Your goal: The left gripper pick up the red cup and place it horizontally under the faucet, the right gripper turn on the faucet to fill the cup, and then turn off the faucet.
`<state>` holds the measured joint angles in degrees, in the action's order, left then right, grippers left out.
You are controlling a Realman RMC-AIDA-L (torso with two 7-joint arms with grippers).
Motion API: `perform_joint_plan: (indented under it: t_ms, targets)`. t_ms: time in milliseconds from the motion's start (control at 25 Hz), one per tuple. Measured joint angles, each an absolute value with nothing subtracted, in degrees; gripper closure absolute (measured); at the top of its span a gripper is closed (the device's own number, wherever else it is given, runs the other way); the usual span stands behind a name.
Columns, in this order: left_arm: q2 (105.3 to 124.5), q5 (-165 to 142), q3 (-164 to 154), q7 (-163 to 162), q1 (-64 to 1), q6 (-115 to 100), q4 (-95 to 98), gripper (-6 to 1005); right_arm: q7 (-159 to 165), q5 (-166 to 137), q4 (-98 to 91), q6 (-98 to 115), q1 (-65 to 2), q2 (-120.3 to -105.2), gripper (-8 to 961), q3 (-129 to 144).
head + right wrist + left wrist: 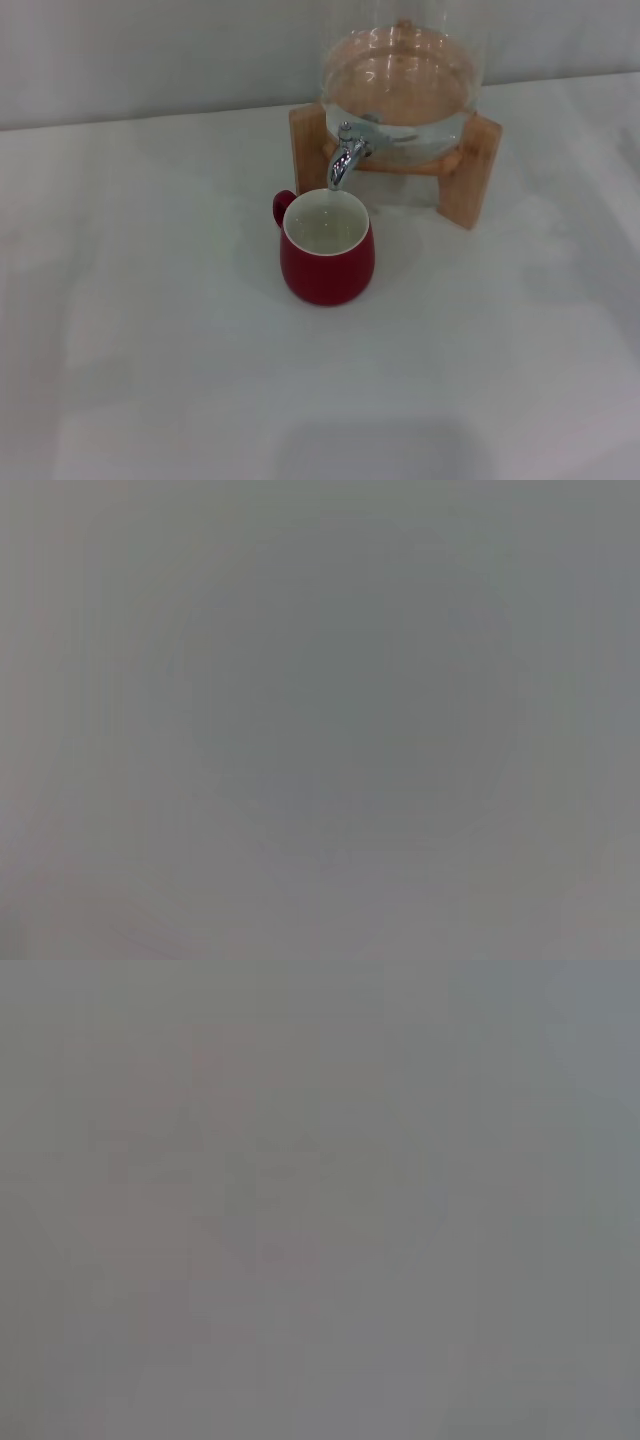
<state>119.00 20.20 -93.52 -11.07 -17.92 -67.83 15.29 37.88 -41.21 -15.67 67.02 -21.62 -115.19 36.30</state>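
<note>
One squat dark red ceramic cup (327, 258) with a white inside and a small loop handle is all I have on the white table (150, 330) apart from the dispenser behind it. From my head camera the cup stands upright, mouth up, directly below the downward spout of the small shiny chrome faucet (346, 158); the spout tip hangs just above the far edge of the rim, and the handle points toward the back left. The inside of the cup looks pale and glossy, but I cannot tell how much liquid it holds. The faucet is fitted to a clear glass water jar (402, 75) resting in a light wooden stand (470, 170), whose two front legs flank the spigot. Neither the left gripper nor the right gripper shows in the head camera, so I cannot place the cup relative to either set of jaws, and I cannot tell whether those jaws are spread or pressed together. Both wrist cameras give me only a flat, featureless grey field with no fingers, cup or faucet to be made out; the head camera alone carries the scene.
</note>
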Motion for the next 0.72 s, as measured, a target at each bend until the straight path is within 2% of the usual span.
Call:
perform_joint_plan:
  t_ms: [720]
  targets:
    - [119.10, 20.02, -93.98, -9.99, -17.88, -67.86, 15.29, 118, 37.88, -41.22, -15.03, 67.24, -21.17, -115.23, 81, 36.31]
